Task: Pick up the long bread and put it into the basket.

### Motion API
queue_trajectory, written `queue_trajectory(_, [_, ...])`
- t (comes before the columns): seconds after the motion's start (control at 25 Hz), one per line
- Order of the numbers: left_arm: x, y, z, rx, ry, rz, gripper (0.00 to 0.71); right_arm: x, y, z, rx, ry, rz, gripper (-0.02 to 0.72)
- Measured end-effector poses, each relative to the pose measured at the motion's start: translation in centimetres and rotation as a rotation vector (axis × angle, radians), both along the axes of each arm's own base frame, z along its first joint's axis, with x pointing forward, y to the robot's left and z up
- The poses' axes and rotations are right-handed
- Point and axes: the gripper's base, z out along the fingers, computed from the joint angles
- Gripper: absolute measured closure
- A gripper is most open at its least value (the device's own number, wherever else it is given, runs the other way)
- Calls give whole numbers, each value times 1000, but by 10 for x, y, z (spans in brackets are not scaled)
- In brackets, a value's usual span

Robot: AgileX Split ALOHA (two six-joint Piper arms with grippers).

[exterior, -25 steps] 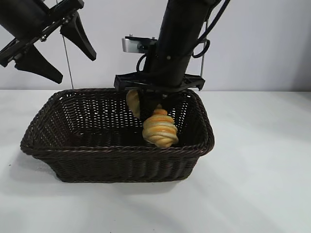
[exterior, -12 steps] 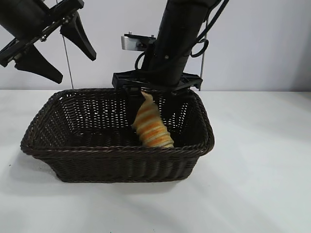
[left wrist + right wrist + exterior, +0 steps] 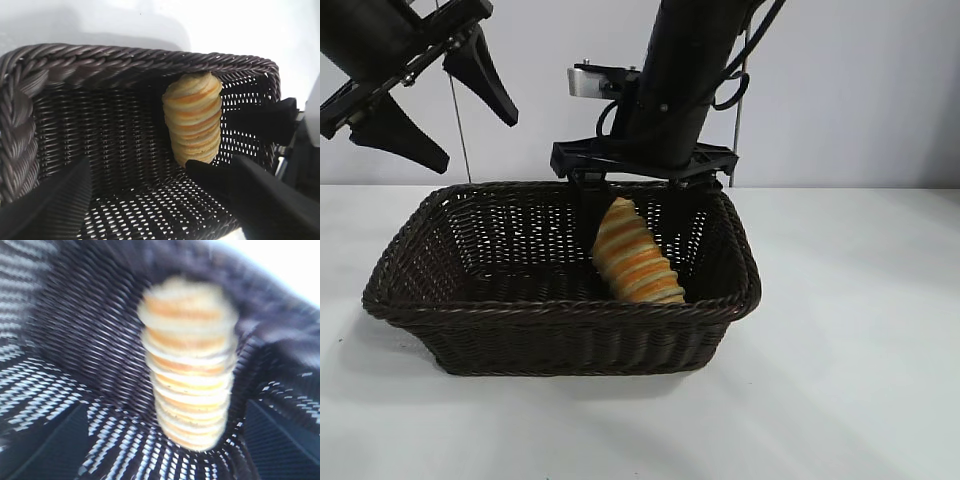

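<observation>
We see the basket (image 3: 470, 320) on the white table (image 3: 860, 380). Inside it, toward its right end, the bread (image 3: 635, 262) lies tilted, one end raised toward the back wall. Our right gripper (image 3: 642, 180) hangs just above that raised end, fingers spread wide and holding nothing. Our left gripper (image 3: 432, 100) waits high over the basket's left end, also wide and empty.

1. The exterior view sits level, facing both arms across the desk (image 3: 860, 400).
2. Both wrist views look steeply down, close, into the basket (image 3: 560, 335) (image 3: 150, 57) (image 3: 60, 340).
3. All three share its interior.
</observation>
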Motion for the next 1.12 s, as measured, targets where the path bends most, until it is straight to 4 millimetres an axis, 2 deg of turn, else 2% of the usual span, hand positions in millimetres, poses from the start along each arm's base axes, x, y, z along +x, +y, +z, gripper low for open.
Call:
queue_trajectory(0.2, [0,0,0,0,2,-2,160,6,3,36,44,-88,5,92])
queue_trajectory(0.4, [-1,0,0,0,6,-5,160,6,2,41,44,-100,4,92])
queue_trajectory(0.52, [-1,0,0,0,8,-6,160,12,-7,41,35,-103,-17,92])
queue_trajectory(0.68, [-1,0,0,-1,9,-7,160,27,-35,41,24,-109,-80,92])
queue_trajectory(0.92, [-1,0,0,-1,9,-7,160,51,-90,41,11,-115,-196,92])
queue_trajectory(1.12, [-1,0,0,-1,9,-7,160,62,-126,41,2,-117,-267,92])
